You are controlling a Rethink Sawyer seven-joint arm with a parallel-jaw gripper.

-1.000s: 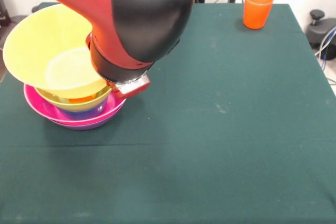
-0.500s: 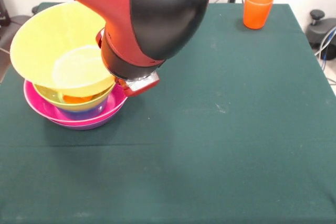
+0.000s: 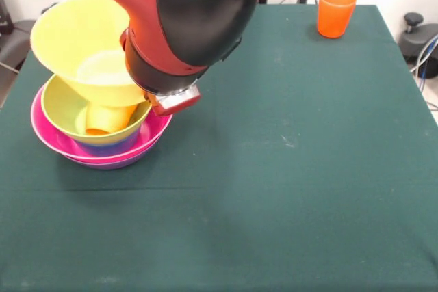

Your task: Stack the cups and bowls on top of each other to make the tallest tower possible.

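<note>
A large yellow bowl (image 3: 85, 42) hangs tilted above the tower, its right side hidden behind my arm's wrist. My gripper (image 3: 156, 97) is mostly covered by the arm and holds that bowl. Below sits the tower: a light green bowl (image 3: 60, 109) with a yellow-orange cup (image 3: 106, 120) lying on its side in it. Both rest on a blue bowl (image 3: 109, 147) inside a wide pink bowl (image 3: 49, 138), over a purple bowl (image 3: 113, 163). An orange cup (image 3: 335, 11) stands upright, alone, at the far right of the green table.
The bulky red and black arm (image 3: 191, 18) comes down over the table's left half. A black object with cables (image 3: 419, 35) sits off the table's right edge. The green cloth (image 3: 287, 169) covers the middle and right.
The yellow bowl has risen off the pile and shifted slightly right with the arm. The yellow-orange cup in the green bowl now shows more.
</note>
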